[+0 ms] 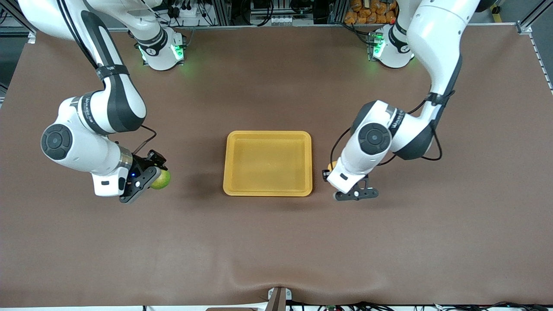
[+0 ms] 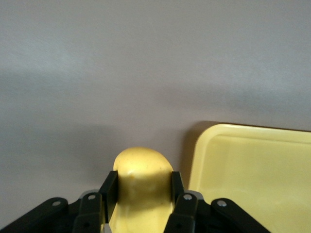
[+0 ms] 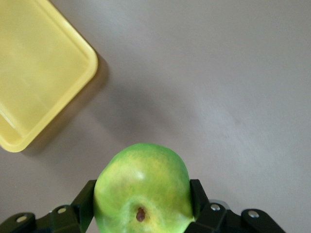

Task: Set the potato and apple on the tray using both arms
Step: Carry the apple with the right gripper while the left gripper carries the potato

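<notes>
The yellow-orange tray (image 1: 268,190) lies at the table's middle, with nothing in it. My right gripper (image 1: 156,172) is shut on the yellow-green apple (image 1: 161,179) and holds it over the mat, off the tray's edge toward the right arm's end. The right wrist view shows the apple (image 3: 142,187) between the fingers (image 3: 198,193), stem dimple showing, and a tray corner (image 3: 82,68). My left gripper (image 1: 341,183) is shut on the yellow potato (image 1: 332,166), mostly hidden by the wrist, over the mat just off the tray's other edge. The left wrist view shows the potato (image 2: 143,182) clamped and the tray (image 2: 243,145) beside it.
The brown mat (image 1: 276,242) covers the whole table. The arm bases (image 1: 162,52) stand along the table's robot edge. Cables and a bag of orange items (image 1: 371,11) lie off the table.
</notes>
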Robot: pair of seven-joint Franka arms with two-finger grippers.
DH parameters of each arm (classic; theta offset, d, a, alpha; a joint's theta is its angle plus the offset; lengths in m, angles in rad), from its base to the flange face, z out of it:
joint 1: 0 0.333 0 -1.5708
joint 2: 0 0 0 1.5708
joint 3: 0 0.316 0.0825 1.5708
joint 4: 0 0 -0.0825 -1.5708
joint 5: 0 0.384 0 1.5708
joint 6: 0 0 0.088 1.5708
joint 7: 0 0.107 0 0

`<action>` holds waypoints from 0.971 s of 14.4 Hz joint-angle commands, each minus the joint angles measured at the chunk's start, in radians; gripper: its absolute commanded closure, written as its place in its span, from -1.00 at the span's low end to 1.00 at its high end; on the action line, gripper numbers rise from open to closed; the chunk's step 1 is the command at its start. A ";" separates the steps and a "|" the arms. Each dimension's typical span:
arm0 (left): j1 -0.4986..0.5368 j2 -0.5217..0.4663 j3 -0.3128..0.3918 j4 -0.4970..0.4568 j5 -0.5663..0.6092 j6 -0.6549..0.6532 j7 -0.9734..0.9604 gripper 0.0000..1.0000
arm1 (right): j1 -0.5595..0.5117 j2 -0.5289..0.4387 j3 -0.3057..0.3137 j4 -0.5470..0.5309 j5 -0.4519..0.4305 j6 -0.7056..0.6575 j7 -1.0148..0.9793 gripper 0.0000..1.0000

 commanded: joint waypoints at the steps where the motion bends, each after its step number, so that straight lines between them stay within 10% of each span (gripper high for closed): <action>1: -0.062 0.037 0.016 0.070 0.004 -0.023 -0.078 1.00 | -0.011 0.002 -0.003 0.027 0.092 -0.009 -0.190 1.00; 14: -0.173 0.104 0.018 0.104 0.002 -0.008 -0.149 1.00 | 0.232 0.066 -0.005 0.059 0.149 0.022 -0.528 1.00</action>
